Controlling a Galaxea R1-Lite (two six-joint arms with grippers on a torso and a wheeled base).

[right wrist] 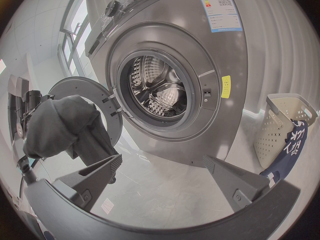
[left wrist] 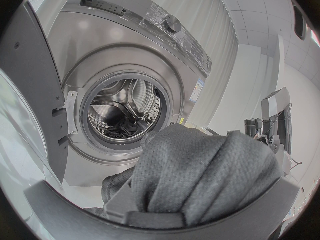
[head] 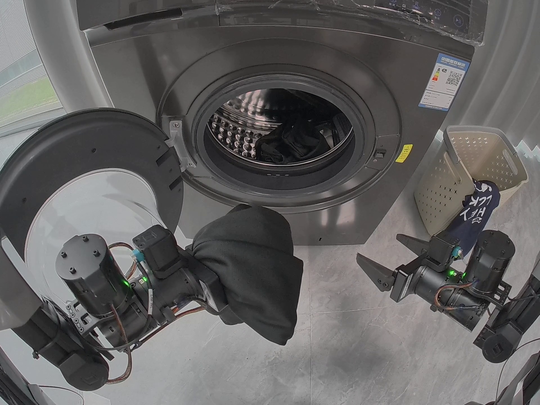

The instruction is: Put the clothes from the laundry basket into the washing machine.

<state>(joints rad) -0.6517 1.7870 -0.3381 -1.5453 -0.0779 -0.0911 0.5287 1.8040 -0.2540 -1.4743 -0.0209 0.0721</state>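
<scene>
Nearest the robot, on its left side, the left gripper (head: 222, 299) is seen clamped on a dark grey bundled cloth garment (head: 253, 271), which is held clear of the pale grey tiled floor (head: 349, 322) and hangs below and in front of the machine's opening. On the right side, the right gripper (head: 394, 260) is held above the floor with its two fingers spread apart and nothing between them. Just beyond it, a cream perforated plastic laundry basket (head: 484, 158) is tilted on the floor beside the machine; a navy garment with white lettering (head: 478, 215) is draped over its rim. Farther back, the grey front-loading washing machine (head: 315, 46) is recorded with its round glass door (head: 84, 142) swung open to the robot's left. Dark clothes (head: 292, 142) are noted lying inside the steel drum (head: 247, 125).
</scene>
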